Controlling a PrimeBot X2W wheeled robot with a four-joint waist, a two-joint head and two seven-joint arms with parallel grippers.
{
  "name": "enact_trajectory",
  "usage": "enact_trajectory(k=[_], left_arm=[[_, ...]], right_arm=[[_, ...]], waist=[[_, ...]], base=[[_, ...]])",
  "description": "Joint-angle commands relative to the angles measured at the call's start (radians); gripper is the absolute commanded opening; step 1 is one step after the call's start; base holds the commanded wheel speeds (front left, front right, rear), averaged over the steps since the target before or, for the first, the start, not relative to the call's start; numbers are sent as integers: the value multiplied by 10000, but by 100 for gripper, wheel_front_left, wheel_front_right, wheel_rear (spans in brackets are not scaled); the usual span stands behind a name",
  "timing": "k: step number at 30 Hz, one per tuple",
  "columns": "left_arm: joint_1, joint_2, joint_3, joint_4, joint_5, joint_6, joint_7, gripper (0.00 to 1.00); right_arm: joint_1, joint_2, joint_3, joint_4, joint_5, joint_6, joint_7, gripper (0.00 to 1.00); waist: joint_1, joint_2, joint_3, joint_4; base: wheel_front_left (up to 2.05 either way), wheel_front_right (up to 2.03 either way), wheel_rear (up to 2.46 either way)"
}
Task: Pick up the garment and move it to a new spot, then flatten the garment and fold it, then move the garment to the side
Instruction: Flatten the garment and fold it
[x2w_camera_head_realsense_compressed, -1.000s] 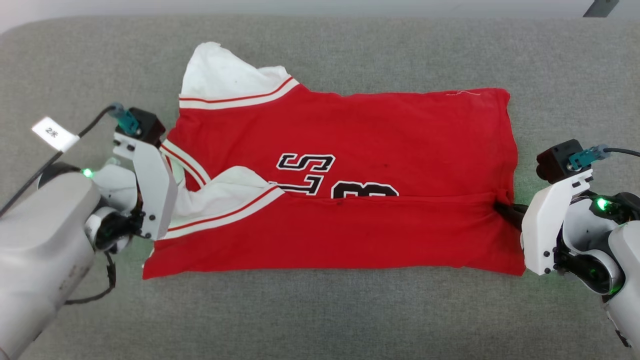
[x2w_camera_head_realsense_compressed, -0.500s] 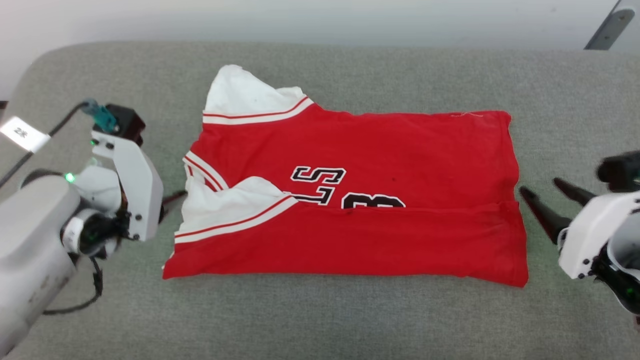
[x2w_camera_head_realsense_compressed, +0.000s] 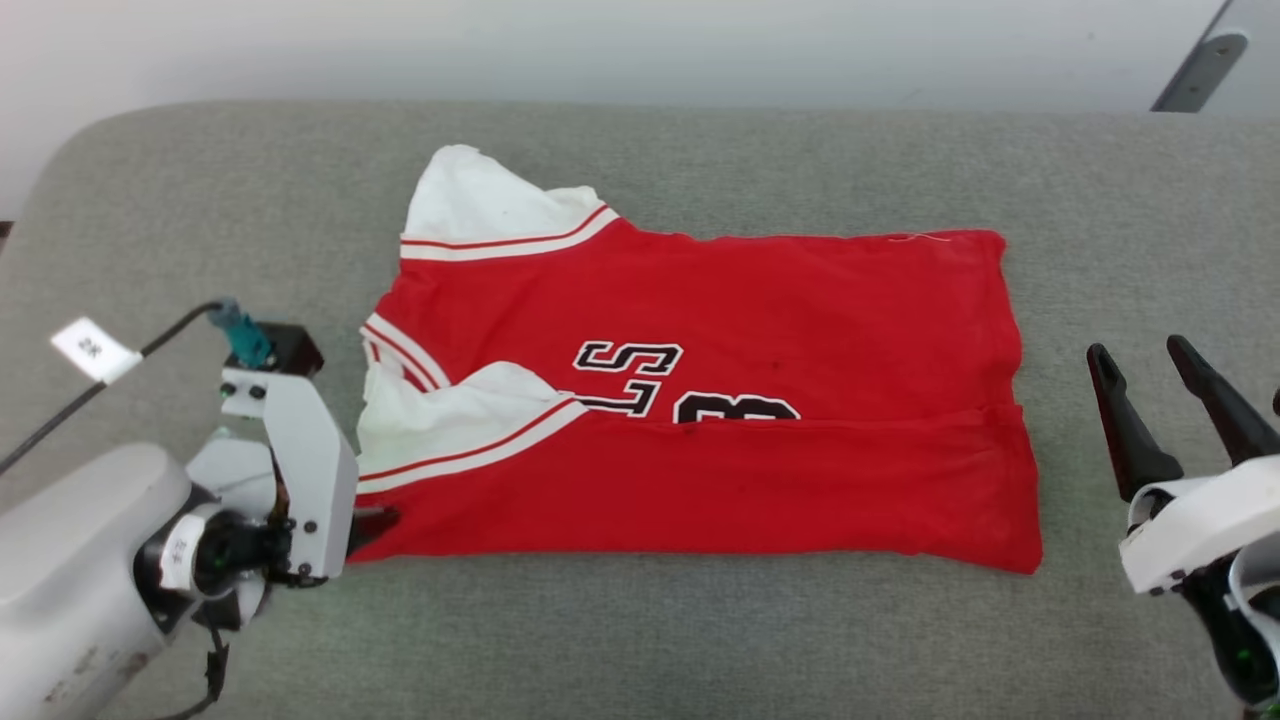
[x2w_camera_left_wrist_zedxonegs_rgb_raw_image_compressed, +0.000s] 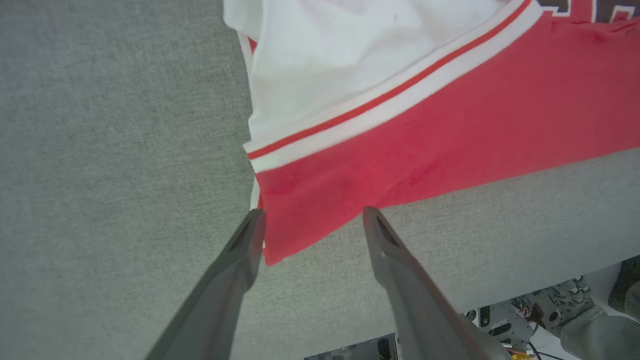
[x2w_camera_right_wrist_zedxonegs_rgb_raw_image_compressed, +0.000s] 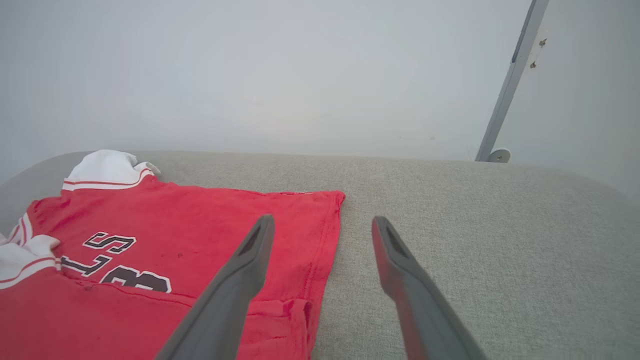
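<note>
— End effectors?
— The left end effector (x2w_camera_left_wrist_zedxonegs_rgb_raw_image_compressed: 310, 215), spread and empty, is set at the near corner of the garment (x2w_camera_head_realsense_compressed: 720, 450); the right end effector (x2w_camera_head_realsense_compressed: 1138, 348), also spread, is held apart rightward.
— Garment?
— Laid lengthwise, left to right, on the bench (x2w_camera_head_realsense_compressed: 640, 640); the left arm is judged nearer.

a grey woven fabric-covered surface with rounded corners (x2w_camera_head_realsense_compressed: 640, 640) spreads across the head view, its nap even and lightly speckled. behind its far edge rises a plain pale wall (x2w_camera_head_realsense_compressed: 600, 50), smooth and unmarked over most of its width. at the upper right a slim grey metal bar (x2w_camera_head_realsense_compressed: 1190, 70) slants up the wall. in the right wrist view its lower end meets a small round pale foot (x2w_camera_right_wrist_zedxonegs_rgb_raw_image_compressed: 497, 155) just beyond the surface's far edge, and two tiny dark marks (x2w_camera_right_wrist_zedxonegs_rgb_raw_image_compressed: 537, 52) sit on the wall beside the bar. in the left wrist view, past the surface's edge, lies a perforated metal plate with loose wires (x2w_camera_left_wrist_zedxonegs_rgb_raw_image_compressed: 500, 330), and beside it a grey-green shape (x2w_camera_left_wrist_zedxonegs_rgb_raw_image_compressed: 595, 330) too blurred to tell.
</note>
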Motion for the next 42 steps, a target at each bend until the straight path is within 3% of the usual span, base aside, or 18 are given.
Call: enact_trajectory(k=[1,8,20,22,23,33,42], left_arm=[[188,7,40,12,-109,160,29,100],[688,-168,-66,790,-340,213,-82,100],[1228,-1166,-71,3152,-680,-754,-599,100],[1245,-1332,-155,3397,-714,-987,-511,13],[1248,-1418,-176,3507,-735,-1085,-461,0],[880,-2110,-223,4111,-552,-1830,-568,0],[673,-2509,-227,4529,-466,-2193,-713,0]], right_arm=[[232,238,-183,-219,-145,-16,-73,100],[845,1030,-605,-942,-491,-16,101,100],[1235,1316,-779,-1269,-514,-16,782,100],[1295,1344,-833,-1259,-444,-16,1057,100],[1329,1298,-759,-1252,-421,-16,1233,100],[1159,1394,-350,-807,-65,-16,3665,100],[288,1425,-171,821,-372,-16,5089,100]], waist=[[0,-1,50,-124],[0,-1,127,-449],[0,-1,204,-627],[0,-1,232,-597],[0,-1,255,-571],[0,-1,551,-227],[0,-1,796,135]], base=[[0,0,0],[0,0,0],[0,0,0],[0,0,0],[0,0,0],[0,0,0],[0,0,0]])
